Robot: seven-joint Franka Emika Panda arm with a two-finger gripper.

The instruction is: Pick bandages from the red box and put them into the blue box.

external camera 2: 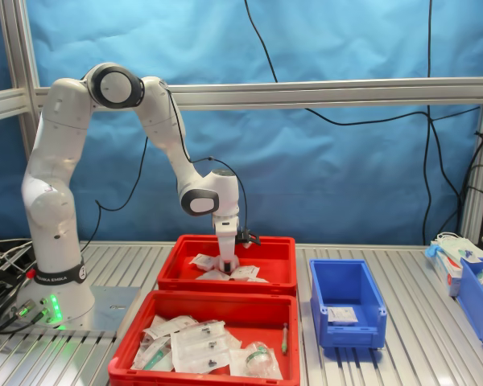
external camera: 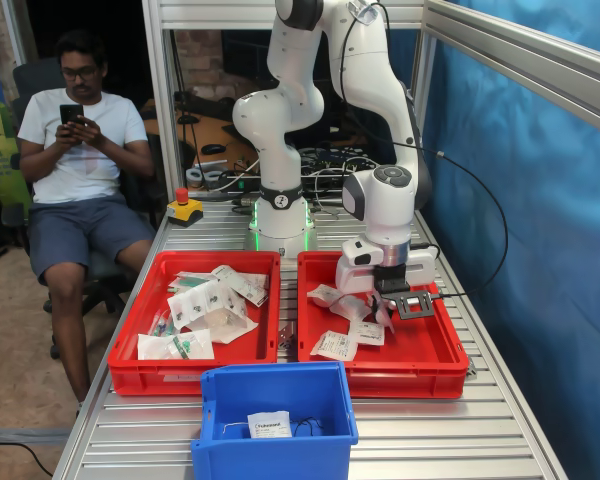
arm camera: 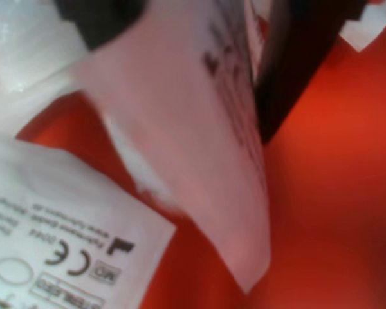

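My gripper (external camera: 383, 312) is down inside a red box (external camera: 430, 345) on the first exterior view's right, the far tray in the second exterior view (external camera 2: 275, 251). In the wrist view a white bandage packet (arm camera: 199, 129) with dark print hangs pinched beside a dark finger (arm camera: 296, 64), just above the red floor. Several more bandages lie in that tray (external camera: 335, 345), one with CE print (arm camera: 51, 244). The blue box (external camera: 275, 400) stands in front of the trays and holds one packet (external camera: 270, 425); it also shows in the second exterior view (external camera 2: 346, 283).
The other red tray (external camera: 140, 375) holds larger clear pouches with green print (external camera: 205, 305). A seated person (external camera: 75, 150) is beyond the table's left edge. A yellow stop button (external camera: 185, 208) and the arm's base (external camera: 280, 225) stand at the back. Another blue bin (external camera 2: 479, 297) sits far right.
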